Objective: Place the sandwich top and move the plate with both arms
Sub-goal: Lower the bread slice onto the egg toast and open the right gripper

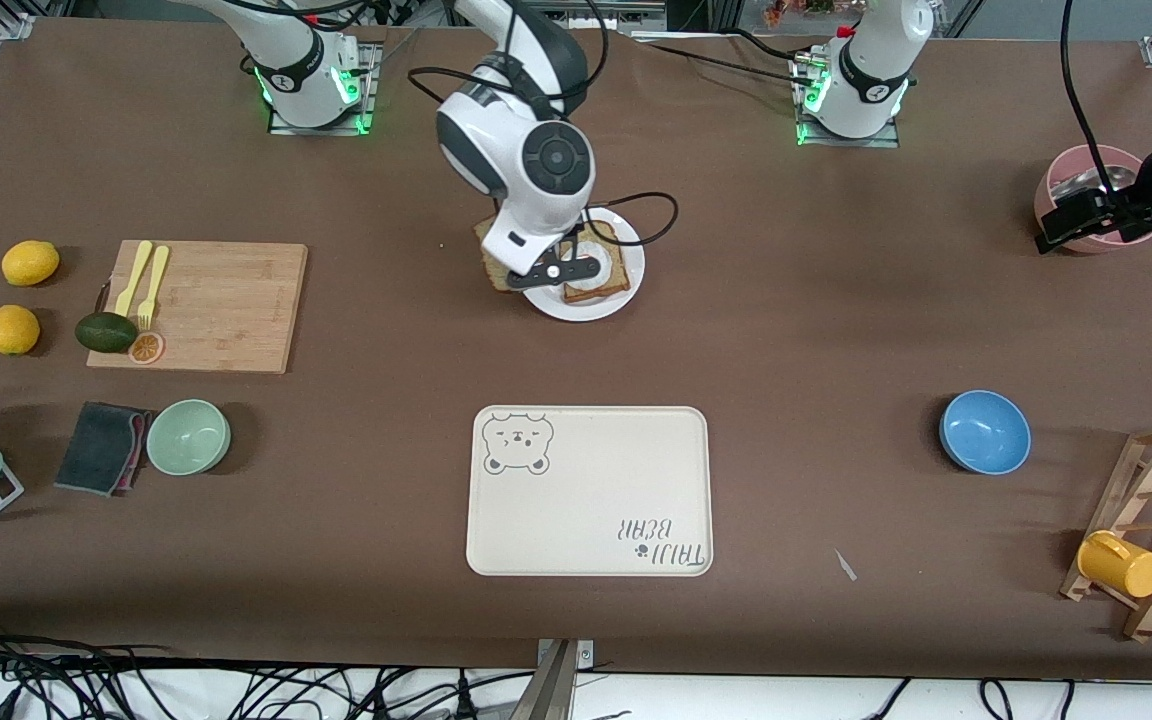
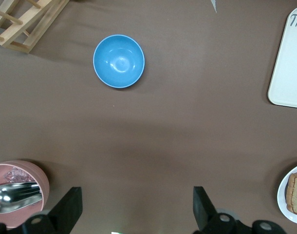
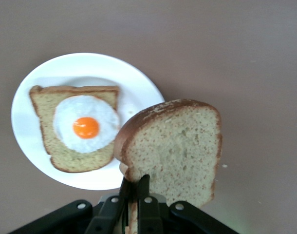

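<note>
Sandwich top (image 3: 175,148): one plain brown slice, clamped by its lower edge between the closed fingers of the right gripper (image 3: 134,197), carried over the table just beside the plate's rim, on the side toward the right arm's end.

Plate (image 1: 626,290): round, white, at 12 o'clock from the cream tray (image 1: 591,490), bearing the egg slice (image 3: 78,127), which lies flat.

Orientation: in the front view the held slice lies at about 9 o'clock of the egg slice. Its long axis runs from the pinched edge out to the rounded crust, face tilted toward the wrist camera, not level with the table.

Left gripper (image 2: 134,212): fingers apart, holding nothing, waiting over bare table near the pink bowl (image 2: 19,190), with the blue bowl (image 2: 119,61) well apart.

Risks, as judged: the grip takes only a narrow margin, so the slice could sag or pivot. Released while offset and tilted, it may land half off the egg slice or on the rim. A lowering finger could smear the egg.
</note>
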Available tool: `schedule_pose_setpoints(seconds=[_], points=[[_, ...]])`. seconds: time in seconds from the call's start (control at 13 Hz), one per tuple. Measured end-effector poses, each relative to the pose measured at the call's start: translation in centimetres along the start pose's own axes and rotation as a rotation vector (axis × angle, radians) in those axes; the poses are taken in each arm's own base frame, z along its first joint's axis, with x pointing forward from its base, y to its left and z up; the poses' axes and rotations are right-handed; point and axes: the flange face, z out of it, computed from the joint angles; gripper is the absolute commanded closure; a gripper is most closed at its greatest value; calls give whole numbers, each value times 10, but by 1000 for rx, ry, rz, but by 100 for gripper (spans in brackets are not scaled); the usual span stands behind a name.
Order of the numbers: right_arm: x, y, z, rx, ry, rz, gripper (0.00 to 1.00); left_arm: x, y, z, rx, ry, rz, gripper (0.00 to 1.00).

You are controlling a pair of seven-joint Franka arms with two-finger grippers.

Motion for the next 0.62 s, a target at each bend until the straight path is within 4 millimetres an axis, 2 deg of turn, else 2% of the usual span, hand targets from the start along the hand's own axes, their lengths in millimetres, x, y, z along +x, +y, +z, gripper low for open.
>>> schedule_pose_setpoints(seconds=[0.23,0.39,0.62], points=[[8,-34,23,26,9,23,100,0,0,1,0,-1,0,0],[18,-52,28,49,14,61,100,0,0,1,0,-2,0,0],[26,-59,30,97,-20,111,100,1,-6,1,-1,-4,-10,0]])
